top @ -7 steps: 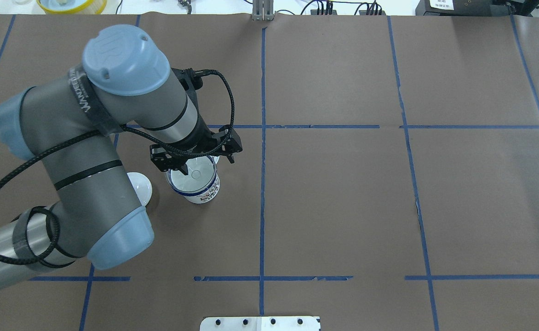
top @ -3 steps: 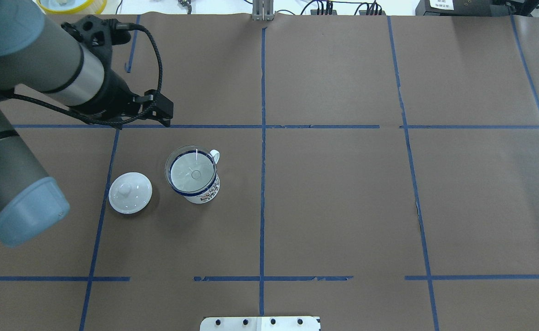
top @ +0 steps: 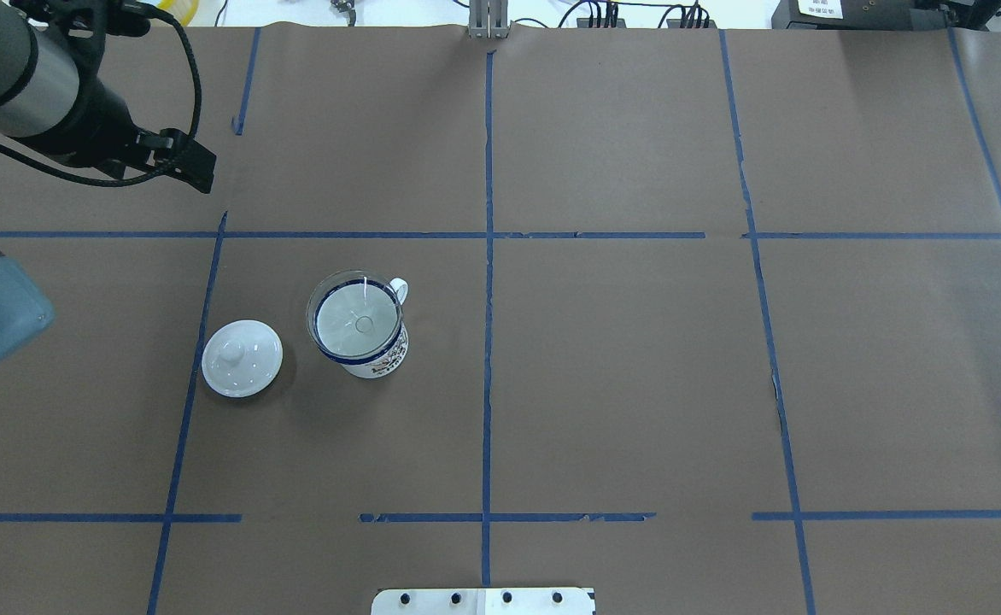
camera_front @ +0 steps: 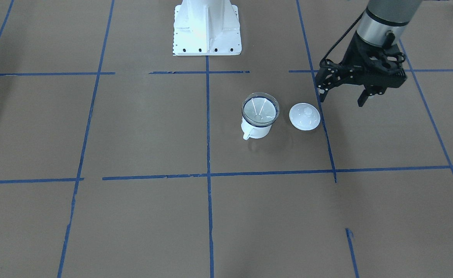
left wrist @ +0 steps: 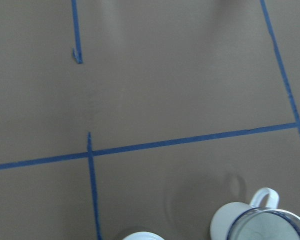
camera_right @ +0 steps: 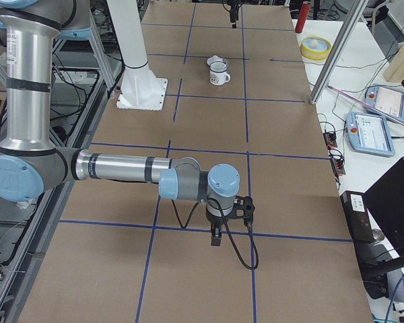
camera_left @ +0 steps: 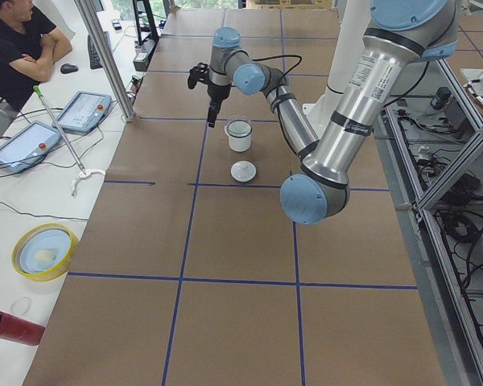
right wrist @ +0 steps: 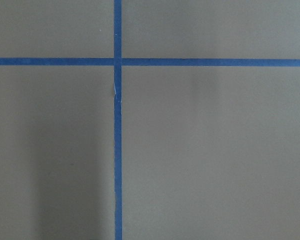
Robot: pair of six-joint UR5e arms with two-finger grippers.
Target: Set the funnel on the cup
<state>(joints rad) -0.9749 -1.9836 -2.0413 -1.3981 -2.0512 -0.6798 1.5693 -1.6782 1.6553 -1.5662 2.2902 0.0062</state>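
Note:
The clear funnel [top: 355, 318] sits in the mouth of the white, blue-rimmed cup [top: 374, 363], spout down, with its rim resting on the cup's rim. Both also show in the front view, funnel [camera_front: 260, 109] in cup [camera_front: 258, 130], and at the bottom right of the left wrist view [left wrist: 262, 226]. My left gripper [camera_front: 340, 101] is open and empty. It hangs above the table, well away from the cup, beyond the lid; in the overhead view [top: 178, 162] it is at the far left. My right gripper [camera_right: 217, 235] shows only in the right side view, far from the cup; it is open.
A white domed lid with a knob [top: 242, 357] lies on the table just beside the cup, on my left arm's side. Blue tape lines divide the brown table cover. The white robot base [camera_front: 207, 27] stands on my side of the table. An operator sits past the far edge [camera_left: 16, 48].
My left gripper, earlier right over the cup and funnel, has pulled away up and to the far left. The funnel stays in the cup. The lid is now uncovered.

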